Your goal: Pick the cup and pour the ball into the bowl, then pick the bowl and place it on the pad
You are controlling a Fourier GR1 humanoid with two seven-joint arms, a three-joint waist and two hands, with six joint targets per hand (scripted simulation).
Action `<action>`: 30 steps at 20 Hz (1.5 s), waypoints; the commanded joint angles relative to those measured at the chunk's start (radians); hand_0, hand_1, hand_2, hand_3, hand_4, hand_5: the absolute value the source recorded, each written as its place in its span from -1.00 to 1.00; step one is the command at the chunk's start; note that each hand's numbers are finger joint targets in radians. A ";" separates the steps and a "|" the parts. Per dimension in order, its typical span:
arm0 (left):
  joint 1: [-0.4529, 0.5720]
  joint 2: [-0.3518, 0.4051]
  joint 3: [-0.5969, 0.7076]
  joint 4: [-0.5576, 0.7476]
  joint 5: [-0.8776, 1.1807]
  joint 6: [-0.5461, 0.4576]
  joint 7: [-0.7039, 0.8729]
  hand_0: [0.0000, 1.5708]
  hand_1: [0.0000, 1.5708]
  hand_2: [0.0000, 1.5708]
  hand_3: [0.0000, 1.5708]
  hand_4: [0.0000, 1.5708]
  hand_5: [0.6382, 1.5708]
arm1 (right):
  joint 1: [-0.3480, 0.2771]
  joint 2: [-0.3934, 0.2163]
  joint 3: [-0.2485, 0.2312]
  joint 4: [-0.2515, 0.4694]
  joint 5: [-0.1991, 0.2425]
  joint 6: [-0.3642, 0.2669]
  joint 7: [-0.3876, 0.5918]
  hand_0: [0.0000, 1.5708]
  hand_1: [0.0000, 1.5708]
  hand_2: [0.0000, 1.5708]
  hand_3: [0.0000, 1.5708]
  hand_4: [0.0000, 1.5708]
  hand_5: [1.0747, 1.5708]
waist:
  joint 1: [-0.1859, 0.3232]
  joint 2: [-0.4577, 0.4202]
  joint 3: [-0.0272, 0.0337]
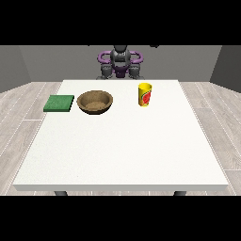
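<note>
Table (122,155): standing between camera and robot (120,61), the robot sitting behind its far edge, at centre. Pad (59,103): lying flat on the table's far-left part, its outer side reaching the left edge. Bowl (95,101): sitting upright just right of the pad, apart from it. Cup (145,94): standing upright right of the bowl, well apart, slightly farther back. All three are lining up across the far half.

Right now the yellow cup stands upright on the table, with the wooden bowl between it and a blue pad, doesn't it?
Nearly. The pad is green, not blue, as the front view shows. The rest holds: the yellow cup stands upright on the table, and the wooden bowl sits between cup and pad.
</note>
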 commanded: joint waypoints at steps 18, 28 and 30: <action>-0.158 0.046 0.131 0.474 -0.048 -0.091 -0.716 -1.00 -1.00 -1.00 -1.00 -0.61 0.81 | -0.193 -0.068 -0.183 0.176 -0.102 0.140 -0.406 -1.00 -1.00 -1.00 -1.00 -0.13 0.93 | -0.042 0.539 -0.0009; -0.271 0.034 0.165 0.851 -0.065 -0.086 -0.841 -1.00 -1.00 -1.00 -1.00 -0.79 0.70 | -0.152 -0.078 -0.201 0.316 -0.116 0.208 -0.466 -1.00 -1.00 -1.00 -1.00 -0.15 0.97 | -0.054 0.439 -0.0008; -0.307 0.038 0.183 0.908 -0.067 -0.080 -0.914 -1.00 -1.00 -1.00 -1.00 -0.74 0.70 | -0.215 -0.128 -0.248 0.349 -0.162 0.238 -0.450 -1.00 -1.00 -1.00 -1.00 -0.15 0.96 | -0.055 0.479 -0.0009</action>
